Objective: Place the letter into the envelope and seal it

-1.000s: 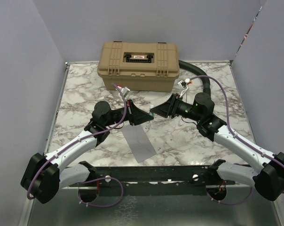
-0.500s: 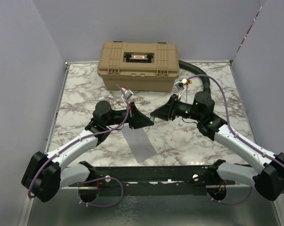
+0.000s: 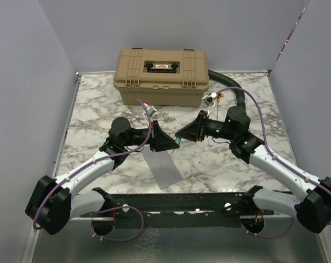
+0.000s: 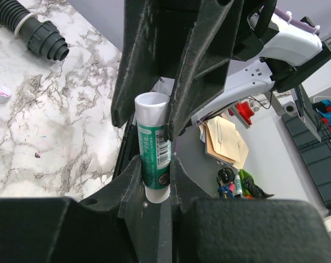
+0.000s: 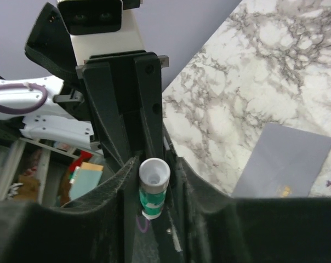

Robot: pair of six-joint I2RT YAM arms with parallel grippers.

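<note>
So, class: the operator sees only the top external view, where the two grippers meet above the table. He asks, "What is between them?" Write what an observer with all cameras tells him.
Observer: A glue stick, white with a green label. The left gripper clamps one end.
Operator: And the right gripper?
Observer: The right gripper is closing on the other end, which looks hollow.
Operator: Anything loose?
Observer: A small white cap lies on the table near the hose mouth.

You see the glue stick (image 4: 153,150) white with a green label and black barcode, the envelope (image 3: 163,167) grey-lavender, the table (image 3: 94,109) white marble with grey veins, the case (image 3: 160,82) tan.
</note>
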